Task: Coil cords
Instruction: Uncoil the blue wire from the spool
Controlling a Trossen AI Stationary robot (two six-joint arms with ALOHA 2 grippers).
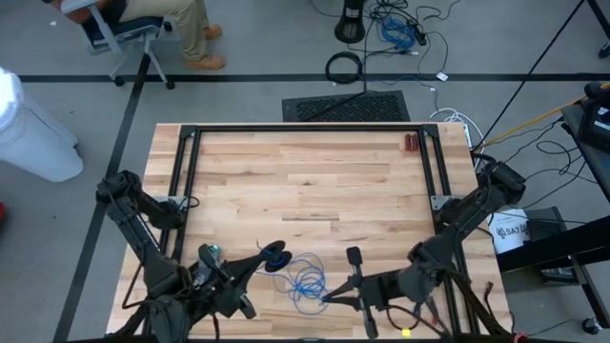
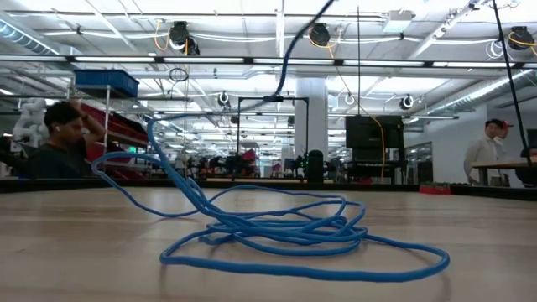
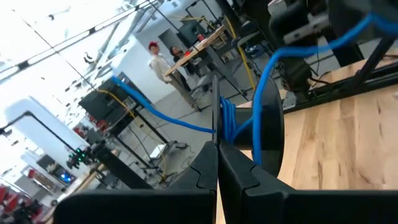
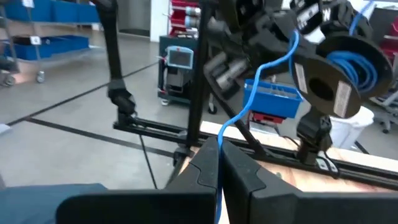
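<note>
A thin blue cord [image 1: 307,281] lies in loose loops [image 2: 277,226] on the wooden table near its front edge. My left gripper [image 1: 265,259] is shut on a small black spool [image 1: 275,254], which has blue cord wound between its two discs [image 4: 354,62]. My right gripper [image 1: 329,295] is shut on the cord at the right side of the loops. One strand [image 4: 267,68] runs through the air from my right gripper up to the spool. Neither gripper shows in the low view. My left gripper pinches a thin black disc of the spool [image 3: 217,118] by its edge, between its two shut fingers, which lie level. The spool is lifted clear of the table, with its wound cord [image 3: 227,121] just beyond the fingertips. My right gripper pinches a single strand of the cord [image 4: 219,138] between its fingertips, level, coming from the table's right. From there the strand rises to the spool, curved and not taut. The rest of the cord lies on the table.
A black metal frame [image 1: 191,162] runs along the table's left, far and right sides. A small red-brown object [image 1: 410,143] lies at the far right corner. People [image 2: 59,143] are in the room behind the table. The bare wood [image 1: 305,191] stretches beyond the cord.
</note>
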